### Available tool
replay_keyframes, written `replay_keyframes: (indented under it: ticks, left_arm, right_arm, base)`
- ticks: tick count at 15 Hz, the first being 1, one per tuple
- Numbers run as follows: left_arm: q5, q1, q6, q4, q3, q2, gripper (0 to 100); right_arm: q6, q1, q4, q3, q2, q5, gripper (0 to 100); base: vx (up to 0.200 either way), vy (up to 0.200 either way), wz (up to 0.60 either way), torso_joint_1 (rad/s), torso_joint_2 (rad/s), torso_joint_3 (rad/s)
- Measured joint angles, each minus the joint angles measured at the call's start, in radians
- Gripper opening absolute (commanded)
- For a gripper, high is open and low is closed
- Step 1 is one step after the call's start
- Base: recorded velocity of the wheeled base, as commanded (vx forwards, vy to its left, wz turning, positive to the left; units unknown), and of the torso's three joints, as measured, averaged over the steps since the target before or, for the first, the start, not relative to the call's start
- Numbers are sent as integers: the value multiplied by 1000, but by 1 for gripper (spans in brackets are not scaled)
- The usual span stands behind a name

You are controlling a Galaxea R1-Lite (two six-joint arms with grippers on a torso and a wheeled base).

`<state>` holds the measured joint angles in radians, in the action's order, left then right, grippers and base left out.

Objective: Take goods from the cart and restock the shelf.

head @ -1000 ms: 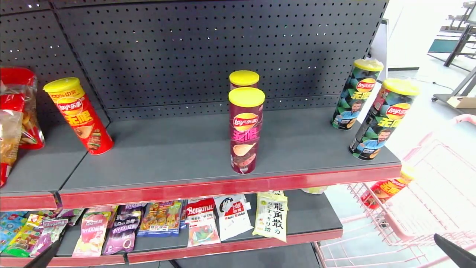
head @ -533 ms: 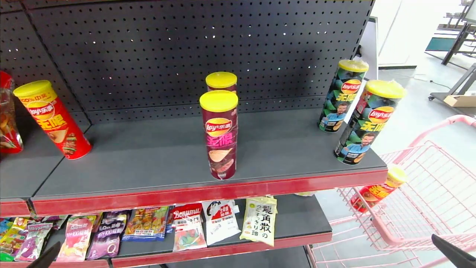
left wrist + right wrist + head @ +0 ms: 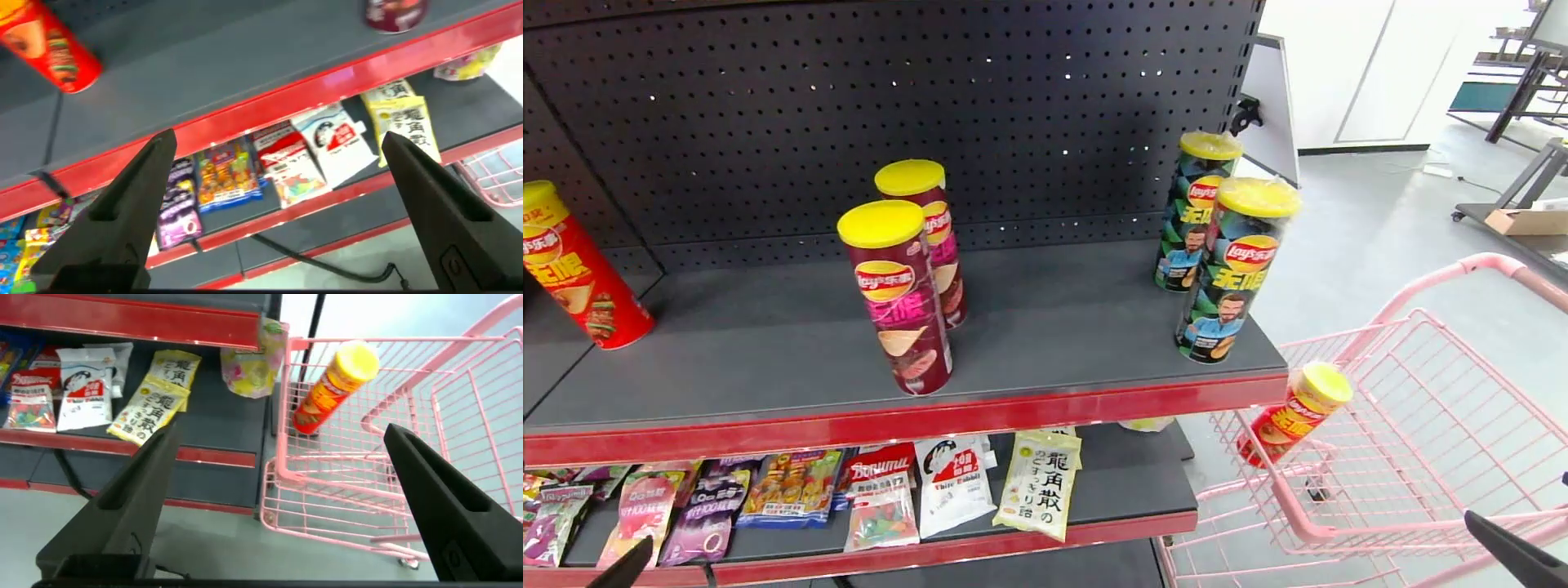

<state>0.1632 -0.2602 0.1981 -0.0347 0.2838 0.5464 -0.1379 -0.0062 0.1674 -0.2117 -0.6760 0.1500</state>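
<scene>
A red chip can (image 3: 1294, 412) with a yellow lid leans in the near corner of the pink wire cart (image 3: 1437, 384), right of the shelf; the right wrist view shows the can (image 3: 335, 388) too. On the grey shelf (image 3: 890, 425) with its red front edge stand two maroon cans (image 3: 897, 298), two green-black cans (image 3: 1233, 269) and a red can (image 3: 572, 269) at the far left. My left gripper (image 3: 278, 212) hangs open and empty before the lower shelf. My right gripper (image 3: 282, 506) is open and empty, low in front of the cart, apart from the can.
Several snack bags (image 3: 792, 490) lie on the lower shelf. A dark pegboard (image 3: 890, 106) backs the shelf. Free board lies between the can groups. Grey floor runs right of the cart, with a cardboard box (image 3: 1523, 219) far back.
The head camera has moved right, so the whole picture slid left and more of the cart shows. Cans and cart keep their places; both grippers have moved right.
</scene>
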Motion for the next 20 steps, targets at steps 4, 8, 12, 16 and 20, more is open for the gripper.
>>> replay_keyframes:
  ticks: [4, 8, 12, 16, 20]
  left_arm:
    - [2, -1, 0, 2, 0, 4, 100]
    - [-1, -2, 1, -1, -5, 4, 100]
    - [-1, -2, 1, 0, -6, -3, 100]
    - [-2, -2, 1, 0, -8, -20, 100]
    - [-2, -2, 1, 2, -19, -49, 100]
  right_arm:
    - [0, 1, 2, -6, -22, 0, 100]
    - [-1, 3, -2, -6, -32, 0, 100]
    - [-1, 3, -3, -4, -34, 0, 100]
    - [-1, 1, 2, -6, -42, 0, 100]
    - [-1, 0, 3, -5, -50, 0, 100]
  base:
    - [0, -150, 0, -1, 3, 1]
    - [0, 0, 0, 0, 0, 0]
    - [0, 0, 0, 0, 0, 0]
    - [0, 0, 0, 0, 0, 0]
    - [0, 0, 0, 0, 0, 0]
